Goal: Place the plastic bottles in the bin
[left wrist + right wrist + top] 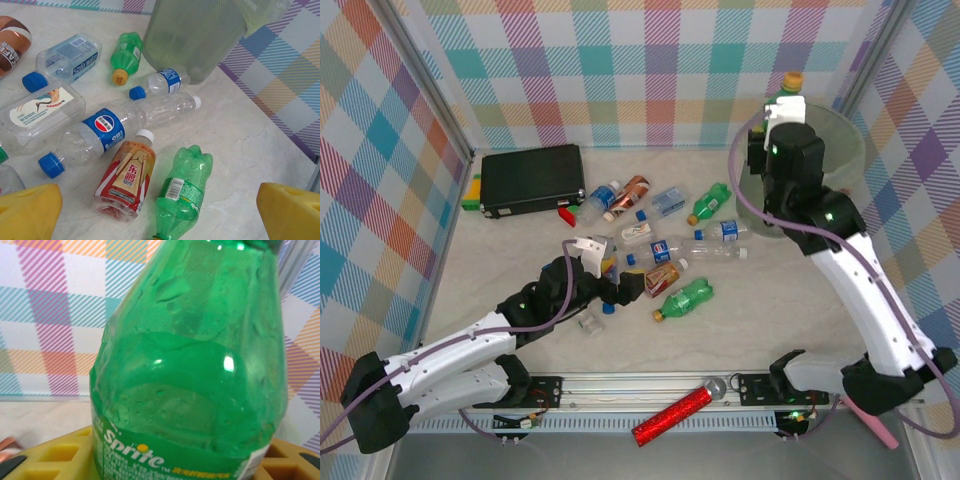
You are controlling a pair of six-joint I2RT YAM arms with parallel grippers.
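Green Sprite bottle [190,365], upright, is pinched by the right tool [786,108] above the bin [850,140], at its far-left rim; the bin's middle lies nearer, rightward.

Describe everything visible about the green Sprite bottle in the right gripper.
The green translucent plastic Sprite bottle has a yellow cap and a green label with white lettering. Its wall looks dented, and it seems empty. It is clamped near the label between the right gripper's yellow fingers, cap pointing away from them, lifted off the table at the round pale-green bin's left rim.
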